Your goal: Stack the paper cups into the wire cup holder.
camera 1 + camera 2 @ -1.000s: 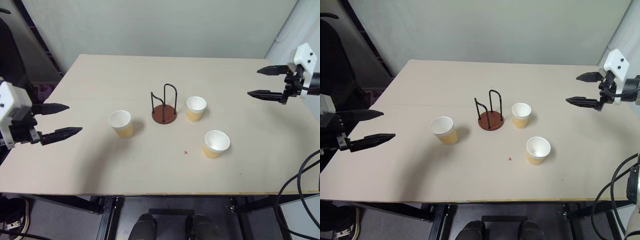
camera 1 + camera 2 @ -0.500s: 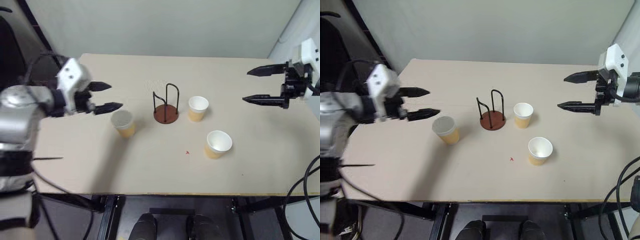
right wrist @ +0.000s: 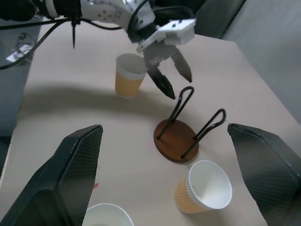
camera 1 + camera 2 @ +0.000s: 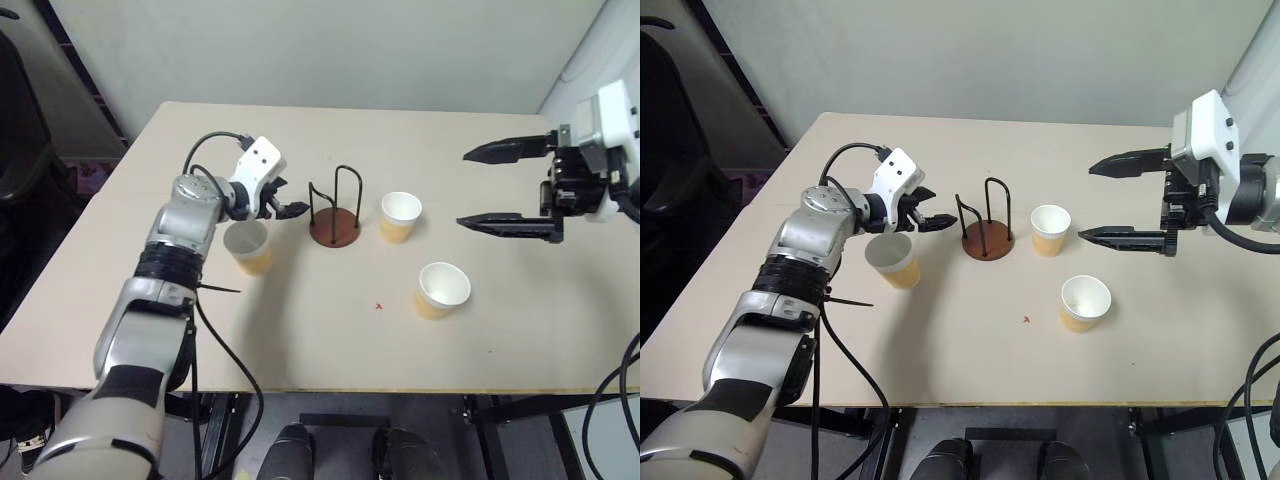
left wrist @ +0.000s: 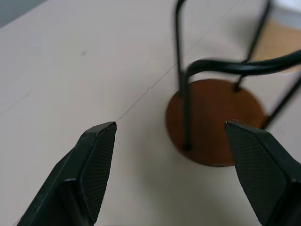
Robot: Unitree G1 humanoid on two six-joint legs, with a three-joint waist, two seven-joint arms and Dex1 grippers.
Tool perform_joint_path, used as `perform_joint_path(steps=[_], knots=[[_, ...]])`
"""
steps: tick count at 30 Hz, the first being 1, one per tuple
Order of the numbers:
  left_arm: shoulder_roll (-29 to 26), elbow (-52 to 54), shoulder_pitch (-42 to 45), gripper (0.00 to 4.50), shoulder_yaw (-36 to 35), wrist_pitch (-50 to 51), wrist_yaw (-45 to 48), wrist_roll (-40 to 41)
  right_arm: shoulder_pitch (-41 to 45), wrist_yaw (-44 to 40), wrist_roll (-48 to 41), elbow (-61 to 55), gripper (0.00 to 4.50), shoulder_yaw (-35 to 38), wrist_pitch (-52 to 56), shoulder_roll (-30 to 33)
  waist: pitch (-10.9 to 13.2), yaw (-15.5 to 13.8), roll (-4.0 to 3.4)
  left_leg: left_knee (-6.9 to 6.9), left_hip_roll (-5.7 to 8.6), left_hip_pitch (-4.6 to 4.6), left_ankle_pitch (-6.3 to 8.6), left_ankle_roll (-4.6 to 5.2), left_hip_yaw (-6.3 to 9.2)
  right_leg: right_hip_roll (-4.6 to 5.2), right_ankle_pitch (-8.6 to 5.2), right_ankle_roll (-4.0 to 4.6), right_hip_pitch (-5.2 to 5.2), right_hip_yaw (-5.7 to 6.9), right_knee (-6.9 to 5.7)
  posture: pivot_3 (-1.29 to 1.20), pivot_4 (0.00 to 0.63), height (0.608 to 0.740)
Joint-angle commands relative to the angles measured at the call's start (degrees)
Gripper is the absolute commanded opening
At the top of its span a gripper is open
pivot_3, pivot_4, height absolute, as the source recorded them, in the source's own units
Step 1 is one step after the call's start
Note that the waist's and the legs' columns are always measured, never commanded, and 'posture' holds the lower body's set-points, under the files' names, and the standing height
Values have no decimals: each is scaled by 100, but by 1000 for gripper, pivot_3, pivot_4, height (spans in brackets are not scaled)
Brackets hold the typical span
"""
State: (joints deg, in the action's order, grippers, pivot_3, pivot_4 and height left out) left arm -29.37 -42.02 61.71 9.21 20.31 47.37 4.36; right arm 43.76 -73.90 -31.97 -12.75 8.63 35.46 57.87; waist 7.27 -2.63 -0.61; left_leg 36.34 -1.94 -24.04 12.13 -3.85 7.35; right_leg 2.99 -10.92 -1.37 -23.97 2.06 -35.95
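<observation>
Three paper cups stand upright on the table: one left of centre [image 4: 247,246], one just right of the wire cup holder [image 4: 400,216], and one nearer the front [image 4: 441,289]. The wire cup holder [image 4: 334,215], a brown disc with two black wire loops, stands empty at mid-table. My left gripper [image 4: 292,197] is open above the left cup's far side, its tips close to the holder's left loop. In the left wrist view the holder base [image 5: 216,120] lies between the spread fingers [image 5: 94,155]. Off to the right of the middle cup, my right gripper [image 4: 465,188] hovers open and holds nothing.
The tan table [image 4: 300,330] ends at a wall behind and at a front edge near me. A small red mark [image 4: 378,306] lies near the front cup. Black cables [image 4: 610,400] hang at the right.
My left arm has swung from the table's left side forward and right to above the left cup, beside the holder. The right gripper has drifted left toward the middle. The cups have not moved.
</observation>
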Motion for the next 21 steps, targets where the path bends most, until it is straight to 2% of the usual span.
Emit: perform_joint_path(steps=[1,8,10,11,20,21], knots=[[270,-81,211,3910,-229,-208,-93,65,-28,178,-183,-278,4434,285,75,153,0,-13,0,1,10,0,-2,7,-3,0,1,-17,0,-19,1,0,150,740],[812,-765,565,3910,-345,-487,-573,-78,-95,298,-89,-225,4434,199,-39,243,0,-32,0,75,29,-14,17,53,-46,1,18,-58,2,-63,7,0,150,740],[864,-1000,691,3559,-352,-594,-797,-162,-106,299,-107,-241,4434,199,-38,254,1,-31,1,77,29,-6,16,59,-60,1,20,-62,2,-74,13,0,150,740],[885,-1106,745,3352,-349,-657,-884,-209,-110,297,-108,-236,4434,197,-48,257,1,-31,1,77,29,-2,15,60,-65,1,18,-64,2,-75,12,0,150,740],[889,-834,760,32,-468,-653,-417,-49,-85,285,-55,-141,4434,123,-149,248,1,-48,1,78,31,3,14,61,-138,-44,14,-67,1,-82,8,0,150,740],[862,-646,719,7,-472,-562,-248,4,-88,263,-50,-123,4434,112,-157,261,1,-49,2,78,30,2,14,61,-142,-45,13,-68,0,-82,8,0,150,740]])
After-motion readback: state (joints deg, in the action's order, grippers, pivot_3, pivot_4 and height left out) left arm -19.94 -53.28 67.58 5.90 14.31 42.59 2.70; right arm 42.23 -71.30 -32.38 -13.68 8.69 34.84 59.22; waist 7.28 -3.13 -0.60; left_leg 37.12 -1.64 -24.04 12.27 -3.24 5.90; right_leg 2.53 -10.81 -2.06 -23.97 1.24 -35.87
